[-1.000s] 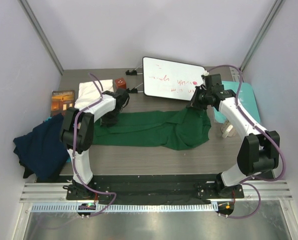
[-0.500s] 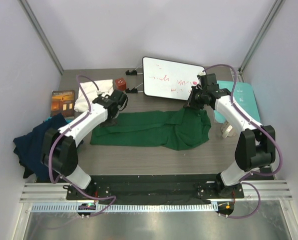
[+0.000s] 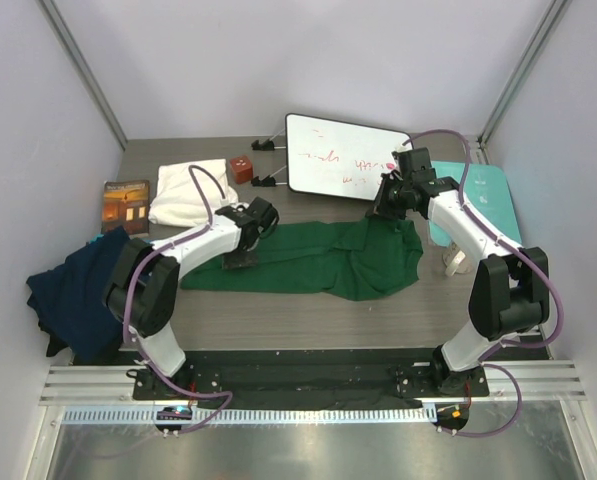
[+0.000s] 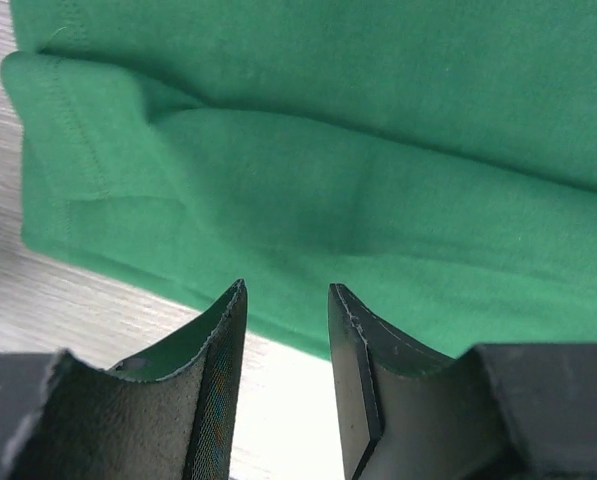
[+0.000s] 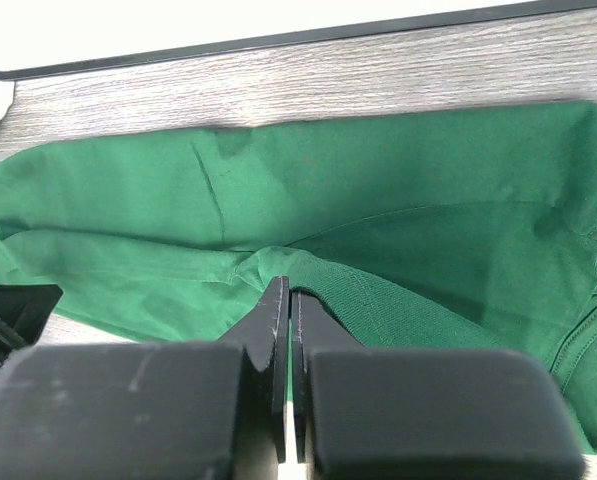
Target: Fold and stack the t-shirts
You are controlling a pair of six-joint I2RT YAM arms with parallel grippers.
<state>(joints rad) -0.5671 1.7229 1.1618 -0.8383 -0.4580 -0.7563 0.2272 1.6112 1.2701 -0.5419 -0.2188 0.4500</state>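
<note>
Top external view, mid-fold: shows the left gripper (image 3: 243,250) swung inward over the past second, away from the white shirt (image 3: 186,190) and onto the left part of the green shirt (image 3: 318,262); shows its elbow drawn back toward the base. Seen from the left wrist, jaws parted and empty, poised above a hemmed edge of green cloth with bare table (image 3: 278,320) beneath. Across the cloth, right gripper (image 3: 386,208) unmoved, clenched on a raised fold at the shirt's far right edge, close to the whiteboard (image 3: 343,155); confirmed by the right wrist view, fingers pressed together with a ridge of green fabric between them. Cloth itself barely shifted; spread lengthwise across the middle of the table, wider and rumpled at the right.

Reads as a regrasp: one end already pinned, the other hand hunting for a matching hold; no fold yet carried over, nothing yet stacked. Likely next: close on that edge, then open the right gripper; a risk of catching only one layer.

Elsewhere: navy shirt (image 3: 78,295) heaped at the table's left edge, untouched; white shirt lying loosely folded at far left, just beside the book (image 3: 125,200); small brown block (image 3: 241,167) near the whiteboard; teal board (image 3: 493,200) and mug (image 3: 456,262) at right.

Set on grey wood-grain tabletop; enclosed by pale plain walls on three sides, with metal struts in the far corners and a slotted rail along the near edge.
</note>
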